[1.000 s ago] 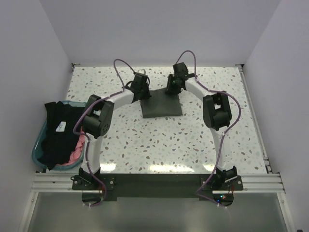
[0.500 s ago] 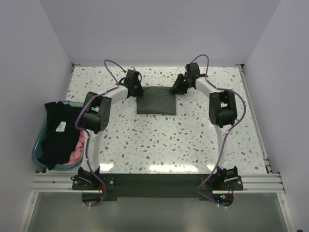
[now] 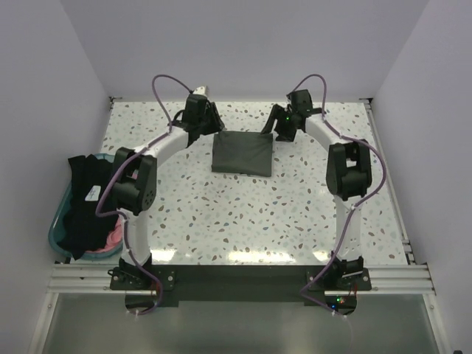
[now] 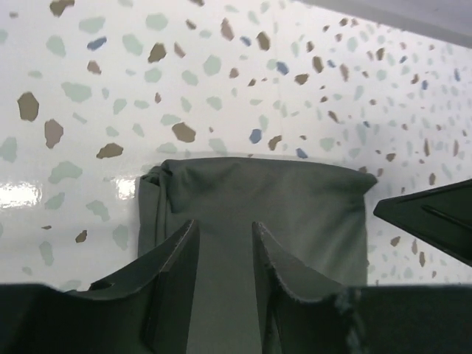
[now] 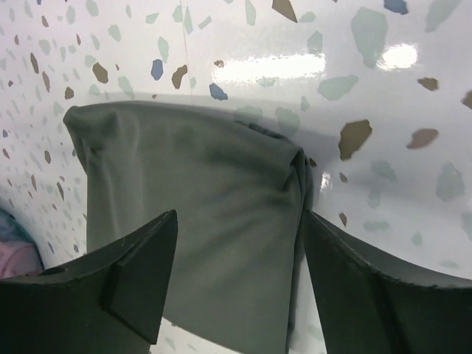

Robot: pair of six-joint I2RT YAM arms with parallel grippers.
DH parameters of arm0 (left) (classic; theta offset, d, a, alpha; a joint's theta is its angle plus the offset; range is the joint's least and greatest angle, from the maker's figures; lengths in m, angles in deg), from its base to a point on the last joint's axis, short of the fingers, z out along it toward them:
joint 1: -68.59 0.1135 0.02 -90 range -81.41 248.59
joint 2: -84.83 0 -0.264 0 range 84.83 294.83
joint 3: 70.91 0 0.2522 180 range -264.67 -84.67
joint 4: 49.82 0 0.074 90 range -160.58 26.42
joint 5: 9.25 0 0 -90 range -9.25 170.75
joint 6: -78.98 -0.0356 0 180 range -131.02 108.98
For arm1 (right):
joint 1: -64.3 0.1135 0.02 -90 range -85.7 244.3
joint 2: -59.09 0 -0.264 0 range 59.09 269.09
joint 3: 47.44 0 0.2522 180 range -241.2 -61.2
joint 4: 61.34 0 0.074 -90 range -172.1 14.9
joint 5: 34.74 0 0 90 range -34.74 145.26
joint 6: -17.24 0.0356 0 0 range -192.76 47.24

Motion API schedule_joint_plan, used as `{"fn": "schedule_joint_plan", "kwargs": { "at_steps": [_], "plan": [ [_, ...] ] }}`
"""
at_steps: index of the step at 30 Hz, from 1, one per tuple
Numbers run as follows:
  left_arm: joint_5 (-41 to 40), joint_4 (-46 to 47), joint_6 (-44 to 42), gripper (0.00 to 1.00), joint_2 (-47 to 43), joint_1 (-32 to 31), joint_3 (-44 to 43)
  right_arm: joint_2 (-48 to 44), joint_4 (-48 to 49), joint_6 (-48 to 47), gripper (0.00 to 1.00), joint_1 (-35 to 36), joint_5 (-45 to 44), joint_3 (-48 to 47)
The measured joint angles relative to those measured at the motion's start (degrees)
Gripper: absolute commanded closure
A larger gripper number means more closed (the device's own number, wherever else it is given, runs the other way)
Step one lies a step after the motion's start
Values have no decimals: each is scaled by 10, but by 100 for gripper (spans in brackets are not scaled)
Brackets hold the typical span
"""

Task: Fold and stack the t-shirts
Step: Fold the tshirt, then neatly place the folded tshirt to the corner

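Top external — soft olive-green t-shirt, neat folded rectangle — speckled table

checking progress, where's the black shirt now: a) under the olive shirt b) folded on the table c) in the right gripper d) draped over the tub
d, the black shirt drapes over the tub at left; only the olive shirt lies folded on the table

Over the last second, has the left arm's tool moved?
Yes. The left tool has shifted left and toward the far edge of the speckled table, away from the folded dark olive-green t-shirt.
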Motion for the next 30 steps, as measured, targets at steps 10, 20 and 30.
{"fn": "schedule_joint_plan", "kwargs": {
  "at_steps": [10,20,30],
  "plan": [
    [-64,-3,-32,91,-61,-110,24,-87,-21,-52,21,-1,-52,63],
    [-79,-10,-14,95,54,-154,33,-87,-36,-78,21,18,-82,96],
    [-94,-19,-6,93,50,-160,32,-83,-42,-84,20,37,-101,96]
  ]
}}
